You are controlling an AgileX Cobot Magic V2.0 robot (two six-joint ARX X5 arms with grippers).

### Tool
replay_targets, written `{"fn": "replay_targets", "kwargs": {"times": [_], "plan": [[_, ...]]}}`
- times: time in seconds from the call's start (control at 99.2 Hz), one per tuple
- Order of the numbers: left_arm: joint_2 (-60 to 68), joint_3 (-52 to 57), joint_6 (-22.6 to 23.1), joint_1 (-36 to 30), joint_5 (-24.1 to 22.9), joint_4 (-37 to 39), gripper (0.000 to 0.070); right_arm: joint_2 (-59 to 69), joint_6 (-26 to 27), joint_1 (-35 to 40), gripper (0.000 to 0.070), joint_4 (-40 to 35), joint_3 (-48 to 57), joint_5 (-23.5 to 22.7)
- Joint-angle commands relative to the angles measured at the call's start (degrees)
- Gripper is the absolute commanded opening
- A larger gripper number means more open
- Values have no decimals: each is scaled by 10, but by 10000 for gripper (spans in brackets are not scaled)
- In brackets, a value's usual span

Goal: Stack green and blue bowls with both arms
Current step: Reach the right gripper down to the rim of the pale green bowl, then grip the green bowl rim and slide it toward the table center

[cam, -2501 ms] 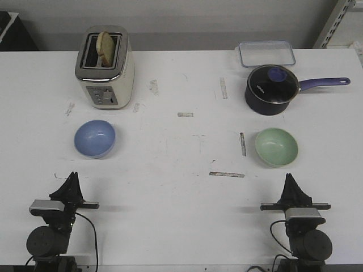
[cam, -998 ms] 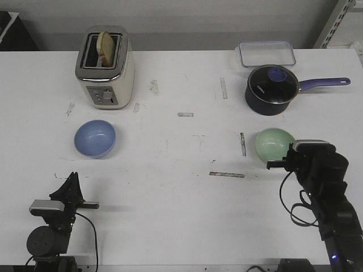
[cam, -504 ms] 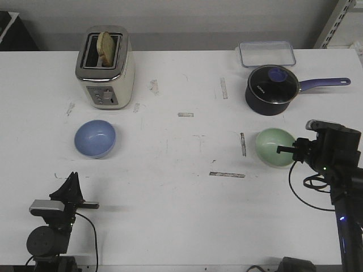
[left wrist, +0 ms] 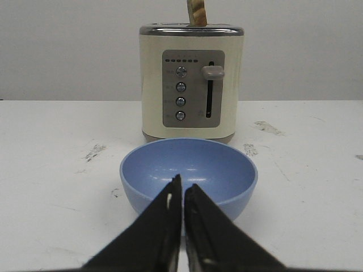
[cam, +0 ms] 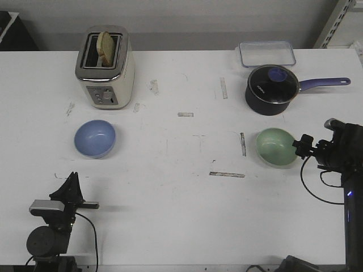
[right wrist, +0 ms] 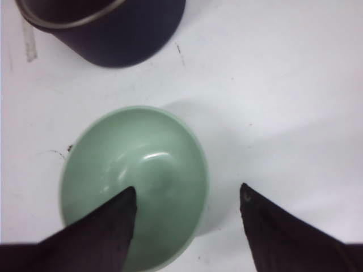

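Note:
The pale green bowl (cam: 276,147) sits upright on the white table at the right. The light blue bowl (cam: 95,137) sits at the left, in front of the toaster. My right gripper (cam: 299,146) is open at the green bowl's right side. In the right wrist view the right gripper (right wrist: 188,192) straddles the green bowl's (right wrist: 142,170) rim, with one finger over the inside and the other over the table outside. My left gripper (cam: 72,177) is shut and empty near the front edge. In the left wrist view the left gripper (left wrist: 182,187) points at the blue bowl (left wrist: 190,170) from a short distance away.
A cream toaster (cam: 105,65) with a bread slice in it stands behind the blue bowl. A dark navy saucepan (cam: 272,88) with a glass lid stands behind the green bowl, handle to the right. A clear plastic container (cam: 266,54) lies behind the saucepan.
My right arm has moved out from its rest at the front and reached the green bowl, shifting rightward with its fingers open over the rim. The left arm and both bowls have not moved.

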Motion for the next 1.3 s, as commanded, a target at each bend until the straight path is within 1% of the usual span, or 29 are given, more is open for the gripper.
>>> {"fn": "replay_targets", "kwargs": {"times": [0.0, 0.242, 0.303, 0.333, 0.373, 0.474, 0.534, 0.545, 0.857, 0.958, 1.069, 1.18, 1.24, 1.291], "plan": [[-1, -12, 5, 0, 0, 6, 1, 33, 4, 3, 418, 6, 10, 0], [-1, -12, 5, 0, 0, 6, 1, 108, 0, 15, 416, 14, 9, 0], [-1, -12, 5, 0, 0, 6, 1, 120, -4, 21, 411, 16, 9, -1], [-1, -12, 5, 0, 0, 6, 1, 124, -5, 23, 396, 16, 9, 0], [-1, -12, 5, 0, 0, 6, 1, 128, -4, 26, 346, 16, 9, 0], [-1, -12, 5, 0, 0, 6, 1, 131, -4, 29, 118, 23, 9, 0], [-1, -12, 5, 0, 0, 6, 1, 131, -4, 29, 6, 30, 9, 0], [-1, -12, 5, 0, 0, 6, 1, 131, -4, 29, 0, 31, 9, 0], [-1, -12, 5, 0, 0, 6, 1, 113, 9, 32, 0, 29, 28, -2], [-1, -12, 5, 0, 0, 6, 1, 91, 32, 50, 0, 29, 45, -1], [-1, -12, 5, 0, 0, 6, 1, 70, 80, 90, 0, 41, 48, 0], [-1, -12, 5, 0, 0, 6, 1, 64, 96, 155, 0, 42, 48, 5], [-1, -12, 5, 0, 0, 6, 1, 64, 118, 199, 0, 41, 48, 23], [-1, -12, 5, 0, 0, 6, 1, 65, 134, 238, 0, 43, 48, 47]]}}
